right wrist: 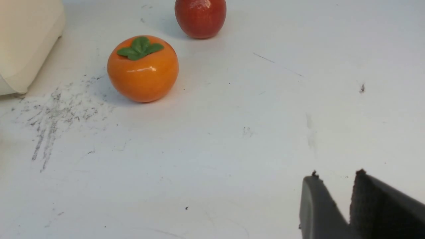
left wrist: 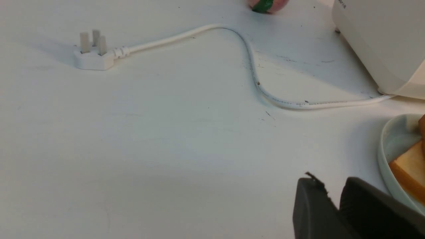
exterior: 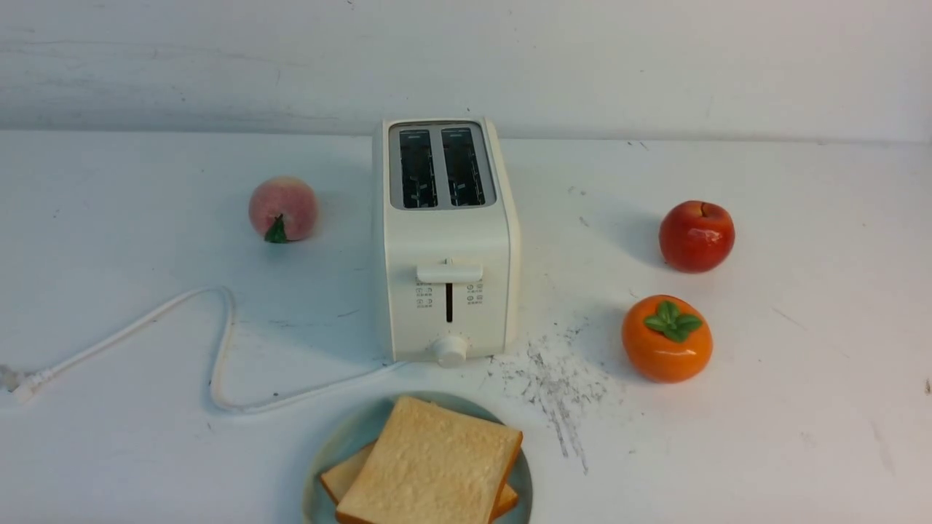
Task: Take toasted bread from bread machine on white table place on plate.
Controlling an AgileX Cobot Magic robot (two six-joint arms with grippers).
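Two square golden-tan slices of toasted bread [exterior: 431, 466] lie stacked, askew, on the glossy pale blue-green round plate [exterior: 329, 450], just in front of the cream-white two-slot bread machine [exterior: 445, 240], whose slots look empty. In my wrist views the left end effector [left wrist: 332, 192] sits just beside the plate's rim — the nearer arm; the right end effector [right wrist: 335, 186] hangs over bare white bench [right wrist: 232, 139], well apart. Both show a narrow gap and hold nothing. The plate's near edge is cut off.
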